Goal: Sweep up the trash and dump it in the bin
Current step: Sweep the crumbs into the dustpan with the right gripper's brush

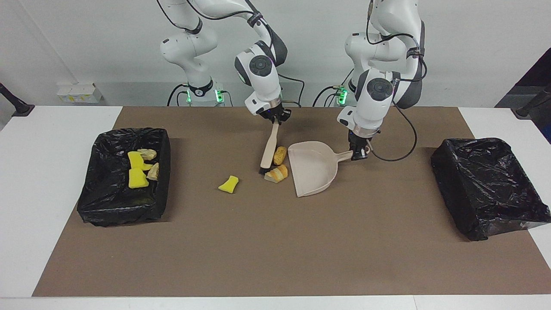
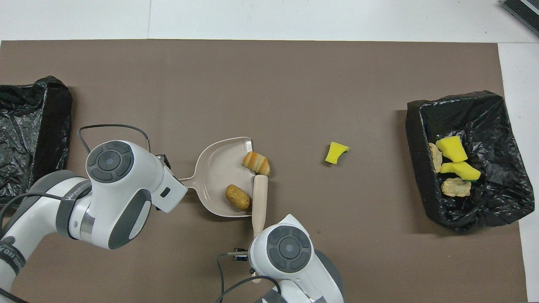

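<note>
You are gripping the brush in the right end effector and the dustpan handle in the left end effector, nudging light, roll-prone trash.

A white counter carries a wide brown mat across its middle. By the wall at about ten o'clock sits a small white box. A dark slatted object shows at the overhead view's one o'clock corner.
</note>
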Robot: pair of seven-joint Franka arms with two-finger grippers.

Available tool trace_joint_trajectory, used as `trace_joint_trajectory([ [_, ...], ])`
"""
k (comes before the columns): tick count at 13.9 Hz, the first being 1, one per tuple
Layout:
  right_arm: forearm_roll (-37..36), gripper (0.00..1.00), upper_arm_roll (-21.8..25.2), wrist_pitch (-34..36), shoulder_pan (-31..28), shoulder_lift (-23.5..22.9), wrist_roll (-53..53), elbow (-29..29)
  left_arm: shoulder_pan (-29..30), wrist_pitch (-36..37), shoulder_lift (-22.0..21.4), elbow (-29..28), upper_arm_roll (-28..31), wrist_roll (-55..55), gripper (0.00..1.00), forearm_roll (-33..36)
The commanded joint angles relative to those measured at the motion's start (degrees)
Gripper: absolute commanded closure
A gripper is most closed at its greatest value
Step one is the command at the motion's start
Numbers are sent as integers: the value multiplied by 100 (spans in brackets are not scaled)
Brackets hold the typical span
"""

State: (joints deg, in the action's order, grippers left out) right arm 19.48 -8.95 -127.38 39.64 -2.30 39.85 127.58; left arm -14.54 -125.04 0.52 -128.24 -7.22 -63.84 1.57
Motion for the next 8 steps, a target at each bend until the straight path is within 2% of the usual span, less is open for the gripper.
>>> trace_joint_trajectory([
  [1, 170, 100, -10, -76, 96, -208, -285, -417, -76, -239, -114, -193, 72, 12, 100, 63],
  [5, 91, 100, 34, 134, -105, 36, -512, -515, 12, -310, -96, -193, 72, -49, 100, 63],
  [7, 73, 100, 43, 589, -508, 185, -785, -541, 47, -310, -87, -193, 72, -40, 100, 63],
  [8, 64, 100, 60, 835, -710, 404, -873, -533, 56, -310, -87, -184, 72, -40, 100, 63],
])
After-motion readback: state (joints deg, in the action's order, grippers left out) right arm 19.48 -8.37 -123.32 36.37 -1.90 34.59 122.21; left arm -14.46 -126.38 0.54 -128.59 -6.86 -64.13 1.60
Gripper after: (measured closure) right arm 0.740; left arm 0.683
